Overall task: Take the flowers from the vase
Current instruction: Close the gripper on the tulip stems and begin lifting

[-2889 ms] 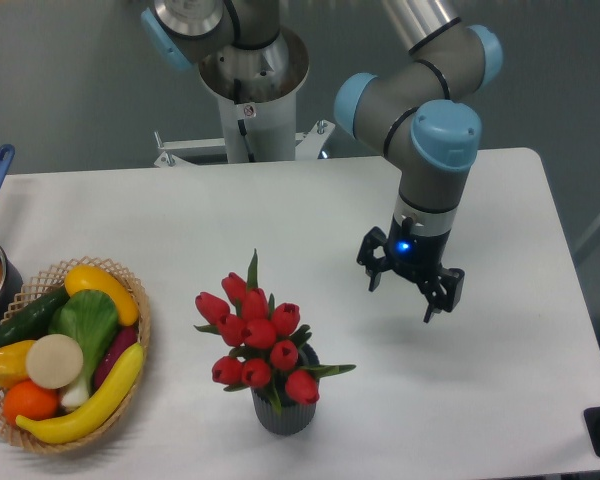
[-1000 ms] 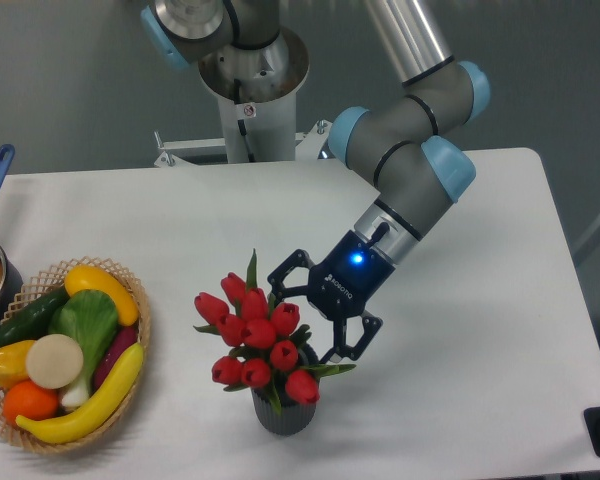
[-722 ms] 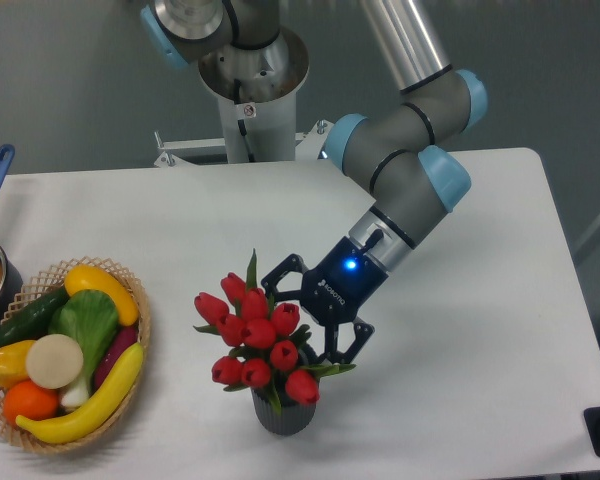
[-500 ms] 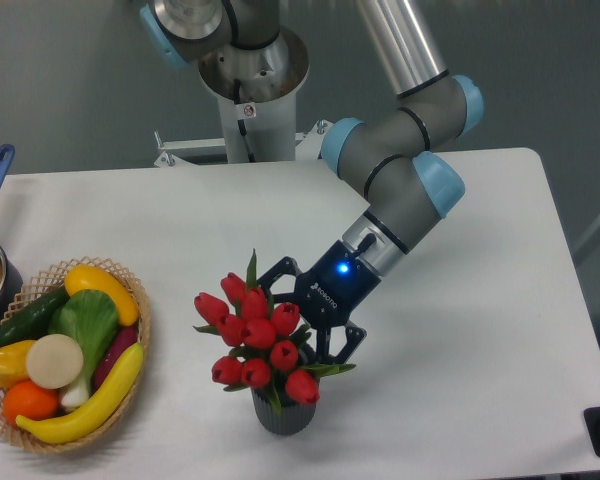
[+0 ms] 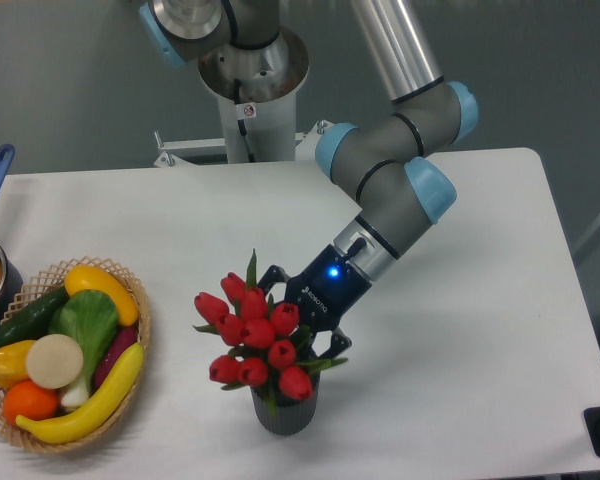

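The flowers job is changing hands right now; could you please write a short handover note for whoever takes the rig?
Gripper: open, tilted in from the right, its fingers reaching into the right side of the flowers; no grip visible.
Flowers: seated in the vase, near the table's front edge.
Done: approach to the bunch.
Left: close on the stems, lift the bunch clear of the vase.

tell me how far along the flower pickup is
Done: the claw has reached the flowers, its open fingers straddling the right side of the bunch. In hand: the grasp, with no clamp visible yet. Left: closing on the stems and lifting them out, since the flowers sit in the vase.
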